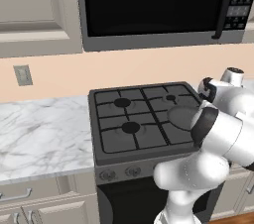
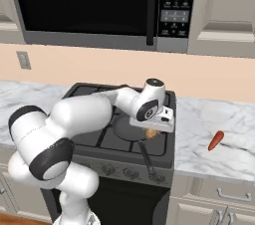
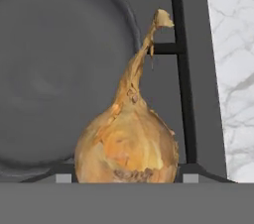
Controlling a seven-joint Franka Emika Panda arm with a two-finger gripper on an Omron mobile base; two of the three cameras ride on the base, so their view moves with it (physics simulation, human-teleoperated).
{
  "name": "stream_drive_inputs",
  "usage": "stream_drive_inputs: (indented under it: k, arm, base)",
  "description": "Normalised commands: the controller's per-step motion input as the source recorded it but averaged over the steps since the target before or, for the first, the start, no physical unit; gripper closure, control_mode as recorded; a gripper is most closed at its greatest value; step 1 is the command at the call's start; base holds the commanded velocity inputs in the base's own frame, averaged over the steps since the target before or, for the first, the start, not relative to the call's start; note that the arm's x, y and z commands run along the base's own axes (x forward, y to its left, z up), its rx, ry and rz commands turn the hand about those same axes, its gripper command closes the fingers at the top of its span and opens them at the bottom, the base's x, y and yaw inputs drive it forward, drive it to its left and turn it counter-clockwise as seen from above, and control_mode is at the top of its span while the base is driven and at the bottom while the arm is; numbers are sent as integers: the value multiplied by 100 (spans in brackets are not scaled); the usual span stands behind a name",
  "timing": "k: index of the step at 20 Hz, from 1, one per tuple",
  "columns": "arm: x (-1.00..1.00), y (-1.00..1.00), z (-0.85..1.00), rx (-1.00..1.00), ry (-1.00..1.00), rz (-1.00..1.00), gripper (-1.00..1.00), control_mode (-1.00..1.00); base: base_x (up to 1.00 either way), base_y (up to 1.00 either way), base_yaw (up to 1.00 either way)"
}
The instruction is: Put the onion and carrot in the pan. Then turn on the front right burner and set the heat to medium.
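The pan (image 2: 130, 128) sits on the stove's (image 2: 89, 142) front right burner, its handle pointing toward the stove front. The gripper (image 2: 151, 133) is closed on the onion (image 3: 127, 143) above the pan's right rim; the hand view shows its stem tip pointing away from the gripper. The right base view shows the carrot (image 2: 215, 141) lying diagonally on the desk (image 2: 209, 157), right of the stove.

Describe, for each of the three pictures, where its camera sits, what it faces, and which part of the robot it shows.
Left base view: behind-left, faces the stove; arm at lower right.
Right base view: behind-right, faces pan, carrot; arm at lower left, claw over the pan's edge.
Hand view: on the hand, looking at the onion and pan.
Both base views share the stove.
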Motion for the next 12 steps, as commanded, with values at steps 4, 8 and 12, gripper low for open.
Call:
stream_drive_inputs:
  k: [4, 8, 12]
  arm:
    - [24, 91, 22, 0, 0, 12, 100, -100]
    - [35, 28, 0, 0, 6, 5, 100, -100]
    - [32, 19, 0, 0, 4, 1, 100, -100]
  base:
    - [0, 0, 0]
    - [0, 0, 0]
    - [0, 0, 0]
